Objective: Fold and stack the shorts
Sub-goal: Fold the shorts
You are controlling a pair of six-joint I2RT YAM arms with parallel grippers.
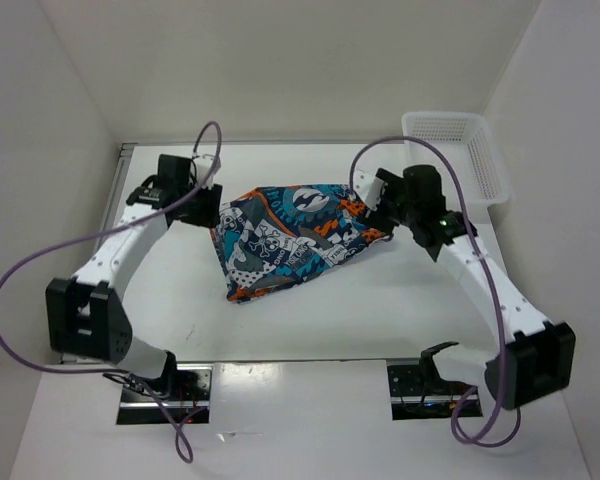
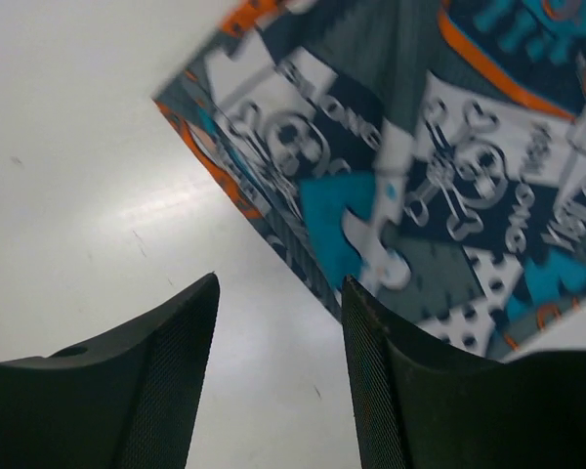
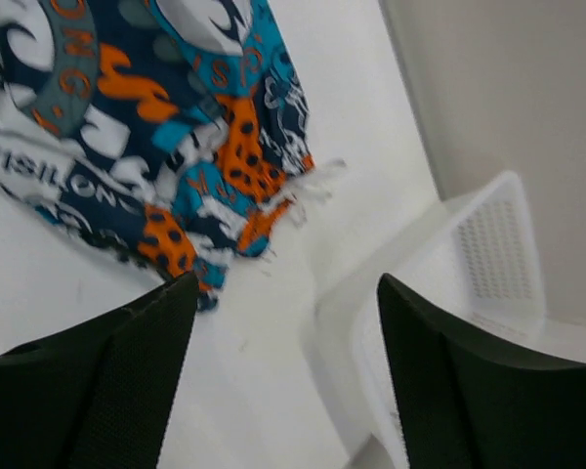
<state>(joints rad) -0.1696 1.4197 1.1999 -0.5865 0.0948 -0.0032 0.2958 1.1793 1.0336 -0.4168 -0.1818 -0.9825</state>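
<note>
Near the surface's [image 1: 310, 330] far edge, the shorts [image 1: 290, 240] lie flat; my left claw [image 2: 278, 293] and right claw [image 3: 288, 288] hang open and empty at either end, probably where the folding corners are gripped.

You've got a white worktop [image 1: 330, 320] boxed in by plain white walls [image 1: 280, 70] left, back and right; light is even, soft shadows.
</note>
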